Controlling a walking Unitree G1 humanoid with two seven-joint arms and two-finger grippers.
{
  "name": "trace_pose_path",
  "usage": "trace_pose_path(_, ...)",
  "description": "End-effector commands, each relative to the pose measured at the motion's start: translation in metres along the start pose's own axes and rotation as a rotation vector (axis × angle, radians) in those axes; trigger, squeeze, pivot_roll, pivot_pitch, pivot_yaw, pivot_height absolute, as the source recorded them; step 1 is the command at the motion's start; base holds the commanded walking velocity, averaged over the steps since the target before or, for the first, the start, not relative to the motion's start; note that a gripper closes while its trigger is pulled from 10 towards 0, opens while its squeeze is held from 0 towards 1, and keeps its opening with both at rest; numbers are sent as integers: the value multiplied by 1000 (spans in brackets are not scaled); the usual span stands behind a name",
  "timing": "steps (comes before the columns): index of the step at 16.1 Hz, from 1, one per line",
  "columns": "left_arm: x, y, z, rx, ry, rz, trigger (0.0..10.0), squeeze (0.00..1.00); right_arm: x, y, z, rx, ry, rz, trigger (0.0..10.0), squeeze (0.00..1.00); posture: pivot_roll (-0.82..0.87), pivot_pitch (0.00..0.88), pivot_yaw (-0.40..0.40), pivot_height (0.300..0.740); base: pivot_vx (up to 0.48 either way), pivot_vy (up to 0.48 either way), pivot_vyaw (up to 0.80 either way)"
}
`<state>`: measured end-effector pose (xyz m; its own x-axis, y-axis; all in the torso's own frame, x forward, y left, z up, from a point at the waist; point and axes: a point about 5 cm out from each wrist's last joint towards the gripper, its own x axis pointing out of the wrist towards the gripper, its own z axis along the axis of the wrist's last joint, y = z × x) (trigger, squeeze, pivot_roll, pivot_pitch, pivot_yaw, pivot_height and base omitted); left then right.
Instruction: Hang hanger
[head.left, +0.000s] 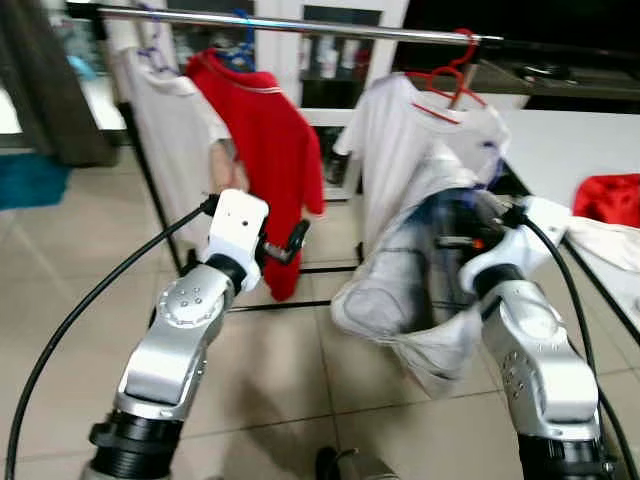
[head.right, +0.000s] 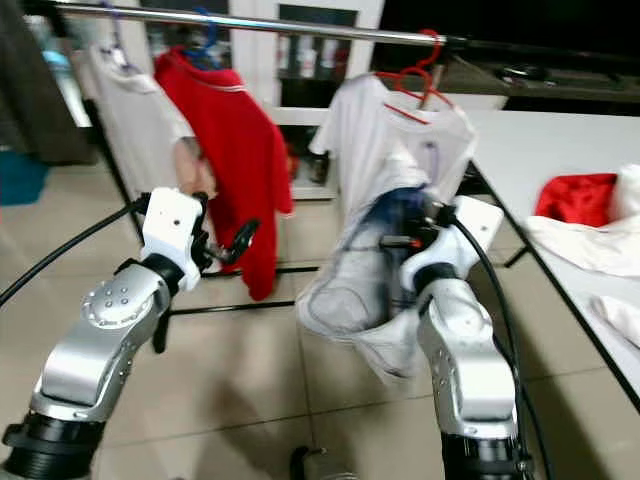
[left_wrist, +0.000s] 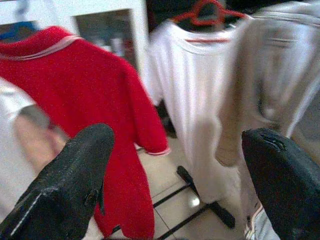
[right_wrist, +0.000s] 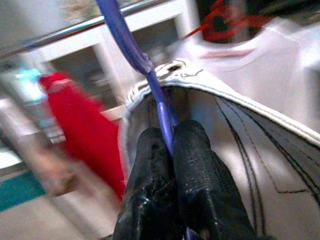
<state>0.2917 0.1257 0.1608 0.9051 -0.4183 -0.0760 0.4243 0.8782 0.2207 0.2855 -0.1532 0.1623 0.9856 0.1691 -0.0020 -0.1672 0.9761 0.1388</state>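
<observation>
A metal rail (head.left: 300, 28) spans the top of the head views. On it hang a white shirt (head.left: 170, 130), a red shirt (head.left: 262, 140) on a blue hanger, and a white shirt (head.left: 400, 150) on a red hanger (head.left: 455, 70). My right gripper (right_wrist: 167, 137) is shut on the shaft of a purple hanger (right_wrist: 125, 40) that carries a white garment with dark lines (head.left: 400, 290). That garment sags below the rail, in front of the shirt on the red hanger. My left gripper (head.left: 290, 243) is raised before the red shirt, fingers (left_wrist: 75, 180) spread wide with nothing between them.
A white table (head.left: 570, 140) at the right holds a red cloth (head.left: 610, 198) and a white cloth (head.left: 610, 245). The rack's black base bar (head.left: 300, 302) crosses the tiled floor. What looks like a person's arm (head.left: 225, 168) shows between the left shirts. A teal mat lies far left.
</observation>
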Motion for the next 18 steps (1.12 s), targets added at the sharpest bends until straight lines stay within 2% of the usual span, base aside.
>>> trace_pose_path(1,6,-10,8,44,-36,-89,10000,0,2,8,15,69,-49,116,10000,0,-20,0,-111,740,0,0,0)
trace_pose_path(4,11,-14,11,87,-46,-125,10000,0,5,14,22,109,-69,202,10000,0,-23,0,-107,740,0,0,-281)
trace_pose_path(6,17,-15,25,67,-123,-137,10000,0,4,29,29,122,-74,353,10000,0,-32,0,-105,740,0,0,0)
trace_pose_path(8,17,-14,26,45,-125,-139,10000,0,5,30,30,123,-73,361,10000,0,-31,0,-109,740,0,0,0)
trace_pose_path(9,17,-13,26,36,-136,-131,10000,1000,5,30,31,128,-75,365,10000,0,-30,0,-113,740,0,0,0)
trace_pose_path(13,22,-17,25,28,-142,-170,10000,1000,8,34,37,152,-92,401,10000,0,-29,0,-121,740,0,0,0)
trace_pose_path(14,22,-21,26,13,-156,-210,10000,0,8,35,38,154,-94,402,10000,0,-32,0,-119,740,0,0,0)
trace_pose_path(16,22,-25,26,15,-155,-251,10000,0,9,34,38,156,-96,398,10000,0,-32,0,-119,740,0,0,0)
trace_pose_path(18,26,-17,18,82,-106,-179,10000,0,9,34,40,159,-101,399,10000,0,-32,0,-119,740,0,0,0)
